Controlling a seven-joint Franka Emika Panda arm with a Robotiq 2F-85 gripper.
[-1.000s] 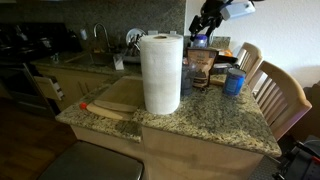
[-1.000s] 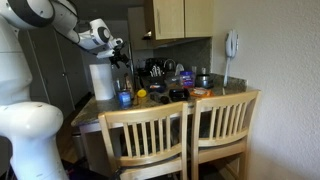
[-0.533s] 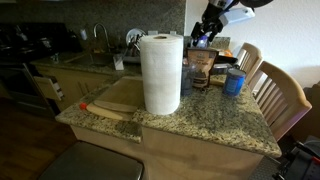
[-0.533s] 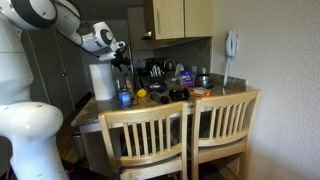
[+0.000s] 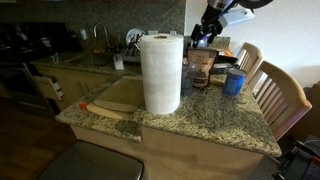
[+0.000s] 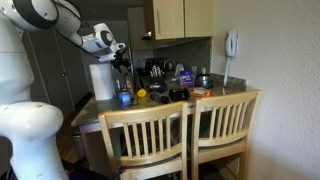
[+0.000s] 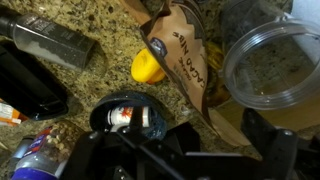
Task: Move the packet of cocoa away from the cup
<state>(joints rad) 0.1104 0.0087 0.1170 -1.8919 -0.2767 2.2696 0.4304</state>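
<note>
The packet of cocoa (image 5: 202, 68) is a brown pouch standing on the granite counter, right of the paper-towel roll. In the wrist view I see its top edge from above (image 7: 180, 50). The blue cup (image 5: 234, 82) stands close to its right. It shows from above in an exterior view (image 6: 125, 97). My gripper (image 5: 204, 36) hangs just above the packet, open and empty. Its dark fingers frame the lower edge of the wrist view (image 7: 185, 152).
A tall white paper-towel roll (image 5: 160, 72) stands left of the packet. A yellow object (image 7: 148, 66), a clear plastic container (image 7: 270, 60) and a dark bottle (image 7: 50, 40) crowd the counter. Two wooden chairs (image 5: 275, 95) stand at its edge. A sink (image 5: 105, 62) lies behind.
The gripper has dropped slightly towards the top of the packet over the last second. The packet and the cup have not moved.
</note>
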